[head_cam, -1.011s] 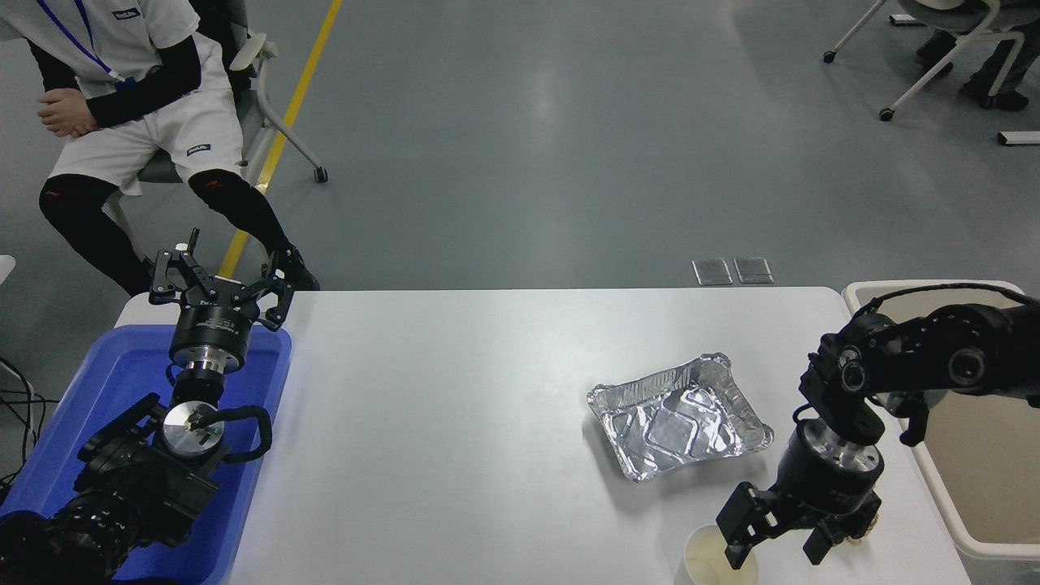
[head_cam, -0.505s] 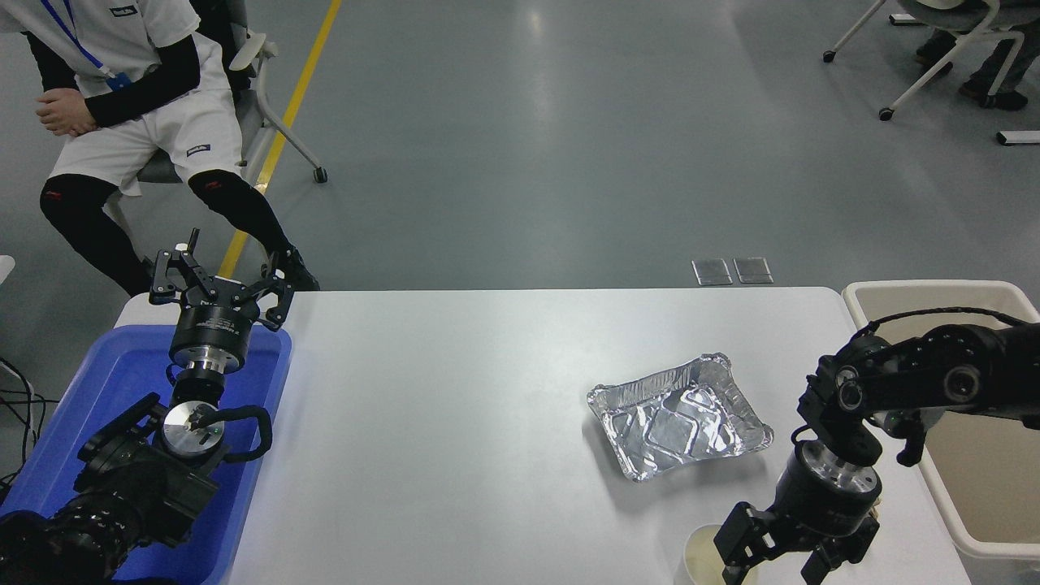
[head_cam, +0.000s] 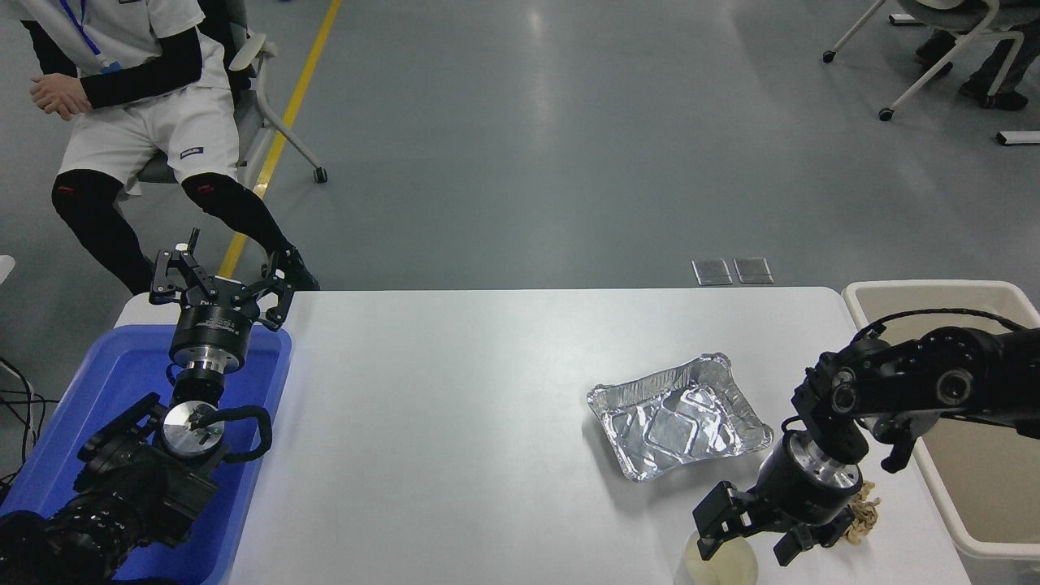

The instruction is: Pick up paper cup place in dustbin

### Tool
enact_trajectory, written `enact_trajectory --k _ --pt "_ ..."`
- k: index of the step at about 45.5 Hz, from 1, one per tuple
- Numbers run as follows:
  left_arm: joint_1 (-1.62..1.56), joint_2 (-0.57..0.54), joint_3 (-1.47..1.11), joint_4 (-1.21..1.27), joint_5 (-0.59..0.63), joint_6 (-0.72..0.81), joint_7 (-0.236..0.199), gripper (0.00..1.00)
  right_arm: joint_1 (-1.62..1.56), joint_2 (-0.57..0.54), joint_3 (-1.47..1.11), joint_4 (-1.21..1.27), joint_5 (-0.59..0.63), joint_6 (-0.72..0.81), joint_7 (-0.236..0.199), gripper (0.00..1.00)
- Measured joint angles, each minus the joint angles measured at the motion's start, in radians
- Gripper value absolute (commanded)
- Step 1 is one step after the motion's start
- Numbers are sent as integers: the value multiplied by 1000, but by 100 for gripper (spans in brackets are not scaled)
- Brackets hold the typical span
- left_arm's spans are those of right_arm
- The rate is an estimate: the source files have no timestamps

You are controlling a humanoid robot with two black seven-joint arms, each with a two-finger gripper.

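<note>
Round cream paper cup [head_cam: 721, 562] under right hand [head_cam: 749, 538]

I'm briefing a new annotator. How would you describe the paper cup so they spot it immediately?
Start at the white table and go to its near edge on the right, just in front of the silver foil tray. There, directly below the right tool, sits the paper cup. It is small, round and cream-white, unlike the shiny rectangular tray.

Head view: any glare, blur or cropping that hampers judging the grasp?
Head view: sharp and evenly lit; the foil tray glints and the floor shows soft reflections; the paper cup is cropped by the bottom edge and partly hidden by the right claw.
</note>
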Motion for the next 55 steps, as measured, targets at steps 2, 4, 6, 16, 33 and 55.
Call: enact_trajectory --k 2,4,6,16,33,55 --pt "0 0 0 0 0 0 0 99 -4 0 -1 0 0 -9 0 97" --pt "0 0 0 0 0 0 0 99 -7 0 -2 0 0 -16 0 97" --pt "0 0 0 0 0 0 0 99 -10 0 -3 0 0 -24 1 96" --pt "0 0 0 0 0 0 0 99 -17 0 -7 6 -3 -43 2 75" --pt "0 0 0 0 0 0 0 99 -20 -6 -19 36 -11 -50 4 0" --pt "0 0 0 0 0 0 0 99 -14 -9 -14 52 -13 -63 7 0"
